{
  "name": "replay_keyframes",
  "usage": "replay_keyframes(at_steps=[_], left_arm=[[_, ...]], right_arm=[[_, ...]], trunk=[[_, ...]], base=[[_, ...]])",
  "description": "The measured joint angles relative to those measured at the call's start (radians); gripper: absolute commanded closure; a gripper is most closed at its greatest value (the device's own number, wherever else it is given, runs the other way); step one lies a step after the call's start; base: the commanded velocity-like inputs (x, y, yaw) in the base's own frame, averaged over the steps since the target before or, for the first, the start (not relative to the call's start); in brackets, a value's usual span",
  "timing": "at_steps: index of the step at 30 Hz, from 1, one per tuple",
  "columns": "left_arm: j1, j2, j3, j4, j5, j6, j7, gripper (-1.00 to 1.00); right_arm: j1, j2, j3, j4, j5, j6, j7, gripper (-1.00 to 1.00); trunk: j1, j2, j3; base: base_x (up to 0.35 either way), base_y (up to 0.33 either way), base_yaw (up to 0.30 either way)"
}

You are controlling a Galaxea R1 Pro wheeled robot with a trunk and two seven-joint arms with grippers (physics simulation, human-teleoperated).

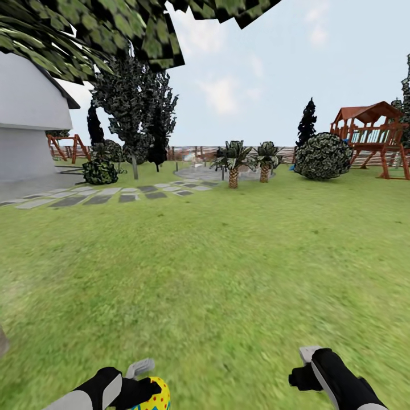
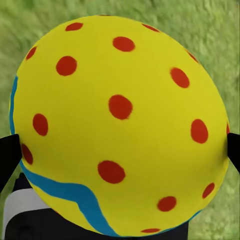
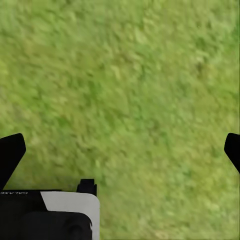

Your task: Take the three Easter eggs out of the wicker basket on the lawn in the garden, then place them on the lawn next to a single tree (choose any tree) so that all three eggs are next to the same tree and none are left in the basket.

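Egg (image 2: 120, 125): yellow with red dots and a blue wavy stripe, clamped between the left jaws; in the head view (image 1: 152, 397) at the bottom edge, held above the grass.
Left gripper (image 1: 149, 388): jaws shut around the egg, black fingertips (image 2: 7, 155) pressed against both flanks.
Right gripper (image 3: 120, 150): jaws wide apart, holding nothing, over bare grass; low right in the head view (image 1: 303, 373).
Lawn (image 1: 216, 267): green, stretching ahead to the fence.
Leaves (image 1: 102, 28): broad green canopy overhanging the top left.
Beyond: stone path (image 1: 102, 195) and white house (image 1: 28, 125) left, two short palms (image 1: 233, 162) centre, round bush (image 1: 323, 156) and red play frame (image 1: 373, 136) right.
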Motion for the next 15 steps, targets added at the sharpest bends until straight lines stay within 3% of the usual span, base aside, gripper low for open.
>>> replay_keyframes(at_steps=[15], left_arm=[[0.000,0.004,0.001,-0.001,0.005,-0.002,-0.002,1.00]], right_arm=[[0.000,-0.002,-0.001,-0.002,-0.001,-0.002,0.000,-1.00]], trunk=[[0.000,0.000,0.000]], base=[[0.332,0.000,0.000]])
